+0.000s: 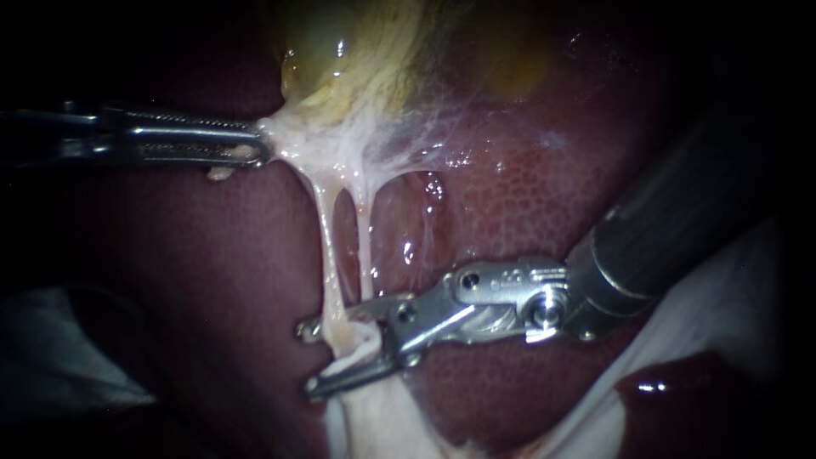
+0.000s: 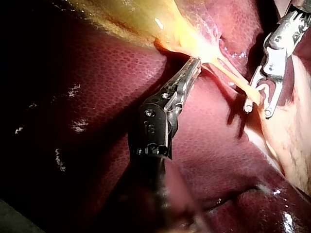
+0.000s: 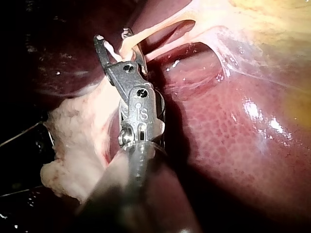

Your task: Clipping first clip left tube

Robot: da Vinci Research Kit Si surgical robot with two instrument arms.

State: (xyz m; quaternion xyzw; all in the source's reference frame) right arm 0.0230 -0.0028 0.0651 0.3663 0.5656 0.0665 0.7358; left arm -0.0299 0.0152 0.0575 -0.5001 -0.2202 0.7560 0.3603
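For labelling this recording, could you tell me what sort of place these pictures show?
Seemingly a surgical practice bench: a liver with its yellowish gallbladder lies exposed, while the left instrument grips the gallbladder and the open jaws of the right instrument straddle the left tube.

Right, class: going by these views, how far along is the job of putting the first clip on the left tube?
Done: the left instrument grips the pale tissue below the gallbladder, holding the two tubes taut. In hand: the right instrument stands open around the left tube. Left: closing it there; no clip shows on that tube yet.
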